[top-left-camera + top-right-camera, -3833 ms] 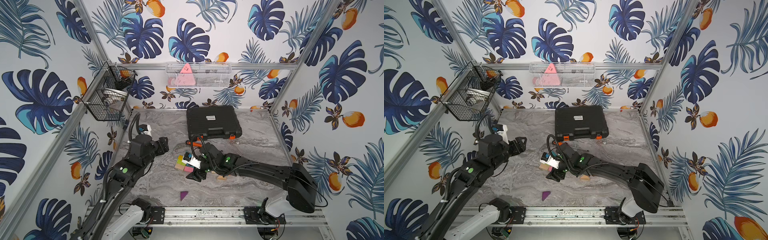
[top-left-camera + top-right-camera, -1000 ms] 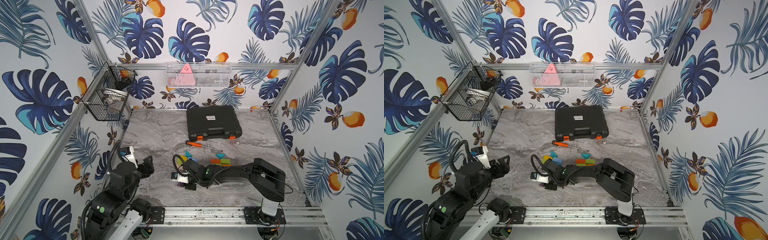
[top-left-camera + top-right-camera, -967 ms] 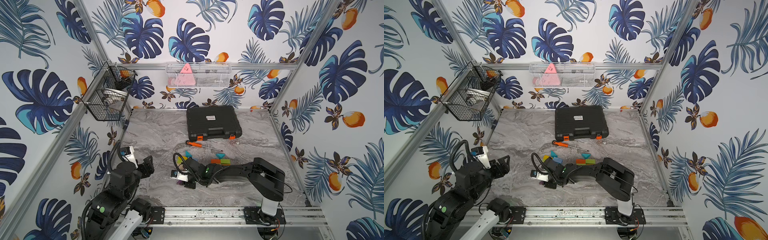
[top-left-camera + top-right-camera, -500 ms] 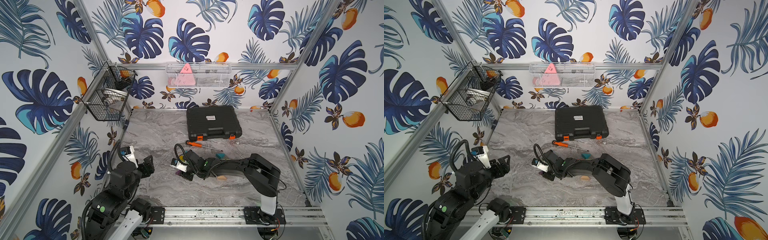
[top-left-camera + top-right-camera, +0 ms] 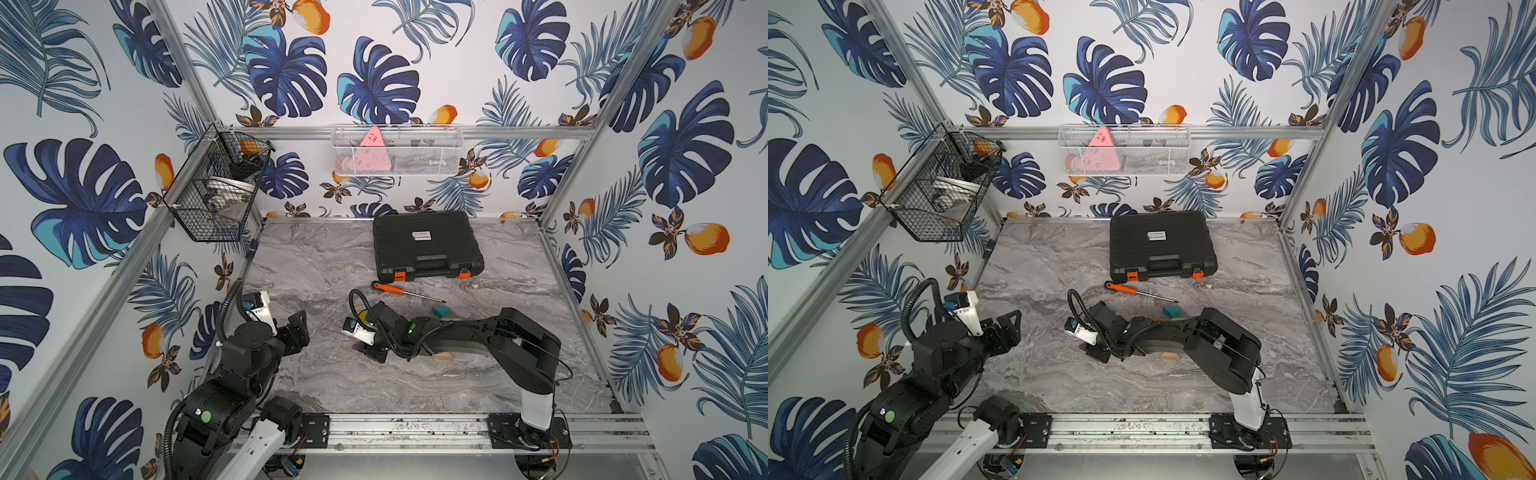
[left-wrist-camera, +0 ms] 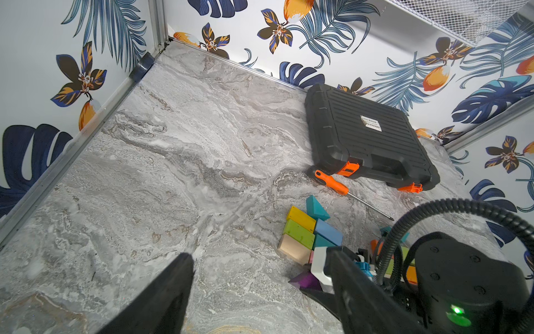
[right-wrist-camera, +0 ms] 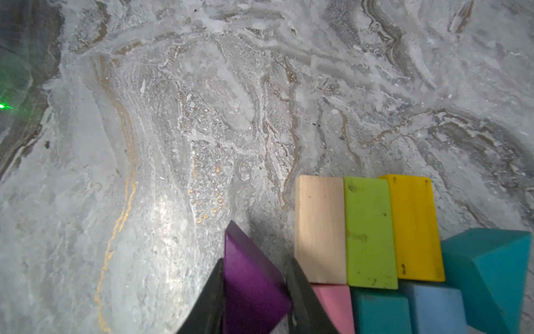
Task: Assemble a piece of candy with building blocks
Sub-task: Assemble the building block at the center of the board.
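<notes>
My right gripper [image 7: 255,269] is shut on a purple triangular block [image 7: 254,283], low over the marble table. It is right beside a flat cluster of building blocks: plain wood [image 7: 319,228], green [image 7: 370,231], yellow [image 7: 413,225], pink [image 7: 332,303], teal [image 7: 381,312], blue [image 7: 433,309] and a teal triangle [image 7: 488,269]. In both top views the right arm covers most of this cluster; the right gripper [image 5: 365,347] shows at the table's middle. My left gripper [image 5: 297,332] hangs open and holds nothing at the front left, and its wrist view shows the purple block [image 6: 306,280].
A black tool case [image 5: 426,245] lies at the back of the table. An orange-handled screwdriver [image 5: 390,288] rests just in front of it. A loose teal block [image 5: 441,311] and a plain wood block [image 5: 441,356] lie by the right arm. Wire baskets hang on the walls.
The purple block lay loose near the table's front; now my right gripper holds it beside the block cluster. My left arm has pulled back to the front left and stayed still over the last second.
</notes>
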### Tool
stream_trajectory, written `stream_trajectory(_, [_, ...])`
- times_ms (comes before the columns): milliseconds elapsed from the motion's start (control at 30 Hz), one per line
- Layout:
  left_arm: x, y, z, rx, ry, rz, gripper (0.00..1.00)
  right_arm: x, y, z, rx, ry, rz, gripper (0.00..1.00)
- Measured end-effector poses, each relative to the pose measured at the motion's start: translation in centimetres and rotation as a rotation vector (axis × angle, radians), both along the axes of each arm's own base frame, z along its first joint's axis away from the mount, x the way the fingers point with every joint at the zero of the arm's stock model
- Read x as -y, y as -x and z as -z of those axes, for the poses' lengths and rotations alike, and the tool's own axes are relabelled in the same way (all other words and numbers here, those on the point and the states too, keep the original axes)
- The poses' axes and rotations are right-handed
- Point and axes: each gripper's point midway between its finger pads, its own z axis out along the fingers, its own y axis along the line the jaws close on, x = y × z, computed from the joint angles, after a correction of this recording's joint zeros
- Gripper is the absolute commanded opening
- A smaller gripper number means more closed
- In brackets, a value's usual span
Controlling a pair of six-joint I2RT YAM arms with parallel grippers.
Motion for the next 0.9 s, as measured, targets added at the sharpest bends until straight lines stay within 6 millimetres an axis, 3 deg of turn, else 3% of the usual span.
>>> stream_trajectory(900, [0.12, -0.14, -0.03, 0.000, 0.001, 0.005, 0.79, 0.45, -0.27, 0.42, 0.038, 0.029, 0.016, 0.41])
